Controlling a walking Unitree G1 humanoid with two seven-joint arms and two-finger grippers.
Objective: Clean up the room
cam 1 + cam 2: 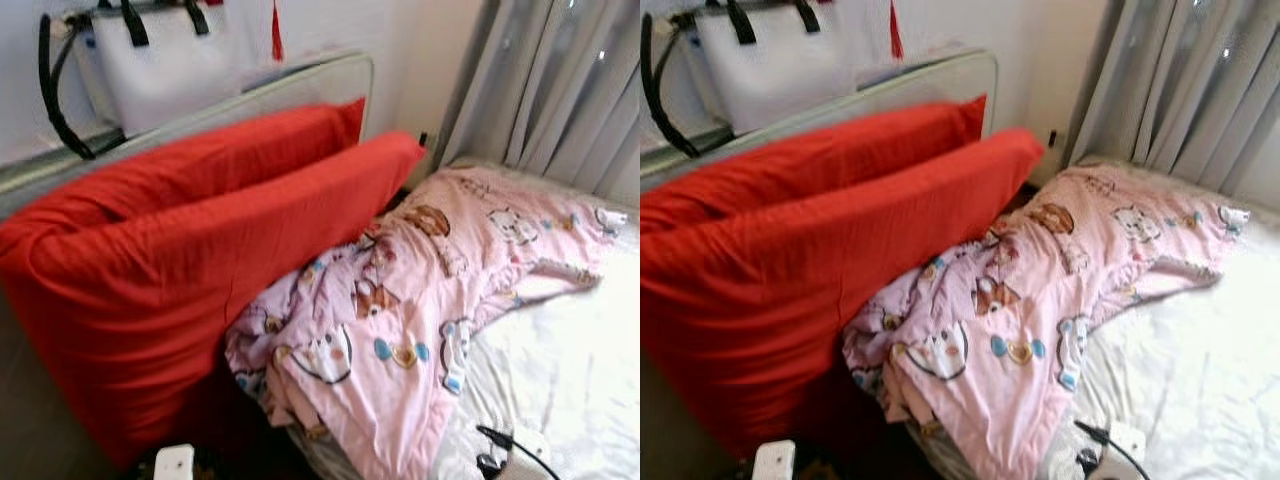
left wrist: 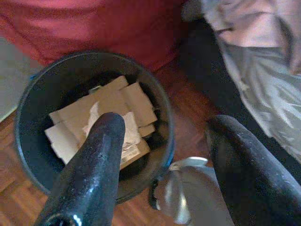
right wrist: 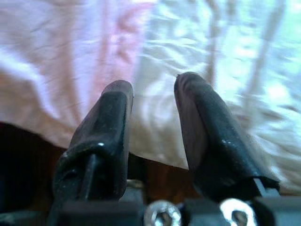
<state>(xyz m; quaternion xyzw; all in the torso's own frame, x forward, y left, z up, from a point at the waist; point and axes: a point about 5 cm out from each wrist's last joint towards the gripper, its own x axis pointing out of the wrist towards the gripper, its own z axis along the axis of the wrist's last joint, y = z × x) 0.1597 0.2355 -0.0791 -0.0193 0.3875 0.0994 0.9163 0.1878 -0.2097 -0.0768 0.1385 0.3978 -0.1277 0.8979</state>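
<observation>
Bedroom untidy: pink blanket (image 1: 400, 310) crumpled on bed (image 1: 580, 370) beside red pillows (image 1: 180, 260). Left gripper (image 2: 162, 141) parted wide and empty above bin (image 2: 28, 117) of cardboard (image 2: 101, 117); right gripper (image 3: 153, 101) slightly parted, empty, near bed edge. Likely next: grasping and straightening blanket.

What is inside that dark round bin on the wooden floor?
The dark round bin holds torn brown cardboard pieces and a crumpled scrap of pale paper. Whatever lies beneath them is covered; the left tool hovers open above.

Quilt (image 1: 420, 300) on bed (image 1: 580, 370), right of pillows (image 1: 190, 260).
</observation>
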